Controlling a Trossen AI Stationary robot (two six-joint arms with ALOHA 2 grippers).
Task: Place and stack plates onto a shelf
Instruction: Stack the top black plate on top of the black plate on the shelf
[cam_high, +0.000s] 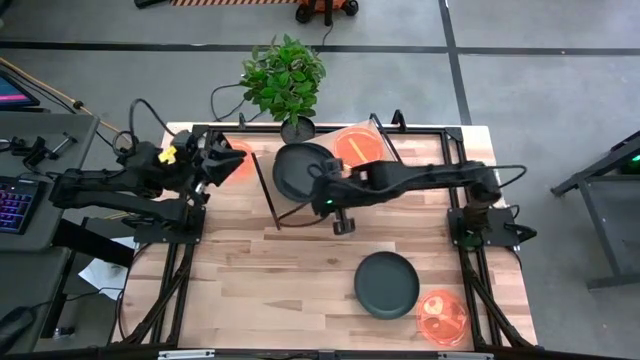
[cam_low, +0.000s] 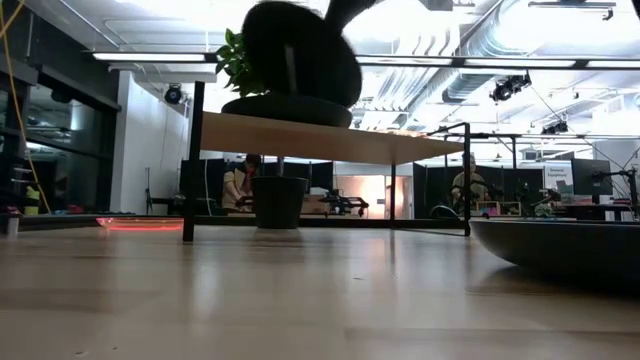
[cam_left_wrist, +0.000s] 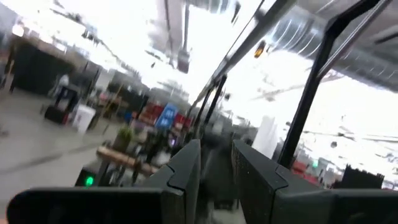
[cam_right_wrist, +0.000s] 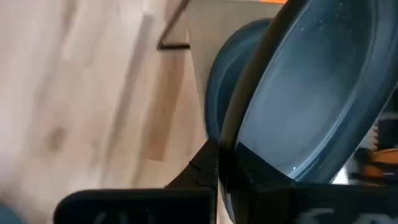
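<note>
Here right hand (cam_right_wrist: 224, 165) clamped on dark plate (cam_right_wrist: 311, 93) rim above shelf (cam_low: 330, 137).

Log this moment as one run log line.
right gripper: shut on tilted dark grey plate | over dark plate on light-wood shelf | left gripper: waiting table's left

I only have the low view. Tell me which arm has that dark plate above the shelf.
Observer: The right one. The right gripper is shut on the rim of the held dark plate, which is tilted over the shelf.
Operator: Report what else is up there, apart from the dark plate under it.
Observer: In the high view, an orange plate lies beside that stack, on the right side.
Operator: Give me the left arm.
Observer: The left gripper is at the table's left side, right by another orange plate.
</note>
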